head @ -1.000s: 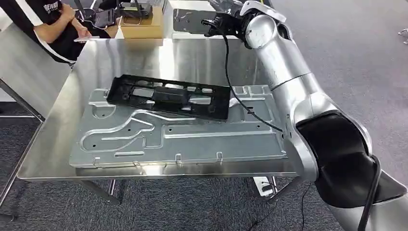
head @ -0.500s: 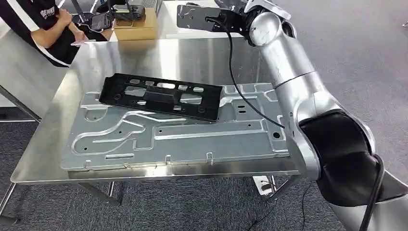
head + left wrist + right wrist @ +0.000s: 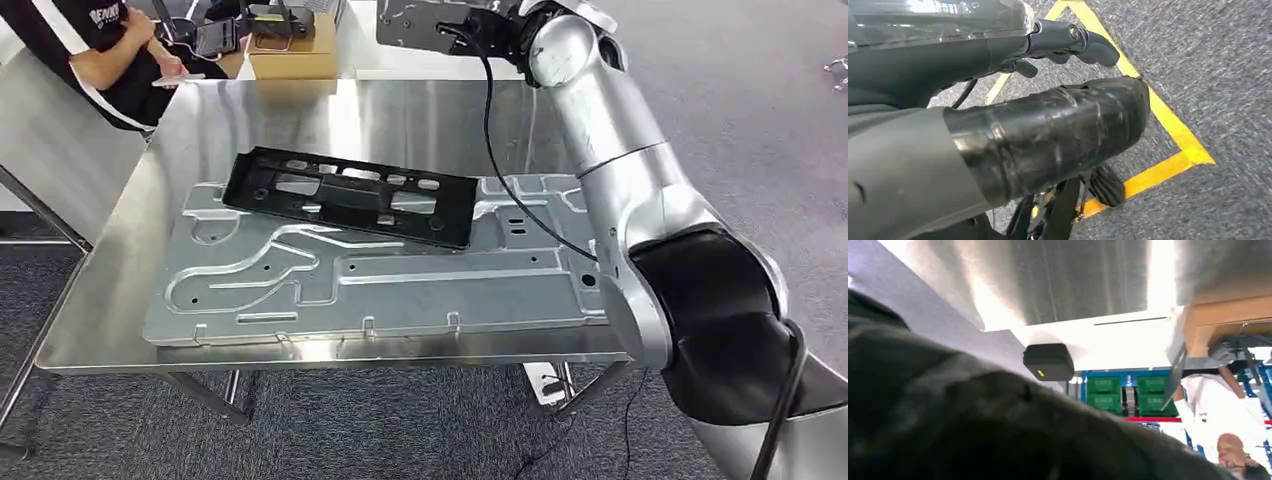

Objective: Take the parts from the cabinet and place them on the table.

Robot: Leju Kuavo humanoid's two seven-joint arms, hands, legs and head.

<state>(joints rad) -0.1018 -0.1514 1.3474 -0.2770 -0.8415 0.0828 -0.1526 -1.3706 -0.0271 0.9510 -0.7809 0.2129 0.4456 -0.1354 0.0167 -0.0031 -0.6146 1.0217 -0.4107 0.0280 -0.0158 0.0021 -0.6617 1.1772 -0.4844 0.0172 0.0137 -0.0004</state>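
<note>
A black plastic frame (image 3: 350, 195) lies across the far side of a large stamped metal plate (image 3: 400, 285) on the steel table (image 3: 400, 110). My right arm reaches out past the table's far edge. There my right hand (image 3: 490, 30) grips a flat grey metal part (image 3: 415, 20) by its right end, held above the far edge. In the right wrist view that hand (image 3: 973, 425) is a dark blur. My left hand (image 3: 1048, 125) hangs over the carpet with nothing in it, its fingers (image 3: 1088, 45) apart from the thumb.
A cardboard box (image 3: 295, 55) with dark devices on top stands at the table's far left corner. A person (image 3: 100, 50) in a dark top leans there. Yellow tape (image 3: 1168, 125) marks the grey carpet. A black cable (image 3: 500, 170) runs along my right arm.
My right hand has carried the grey part up and to the right, away from the cardboard box. The camera swayed a little; plate and frame stay put.
</note>
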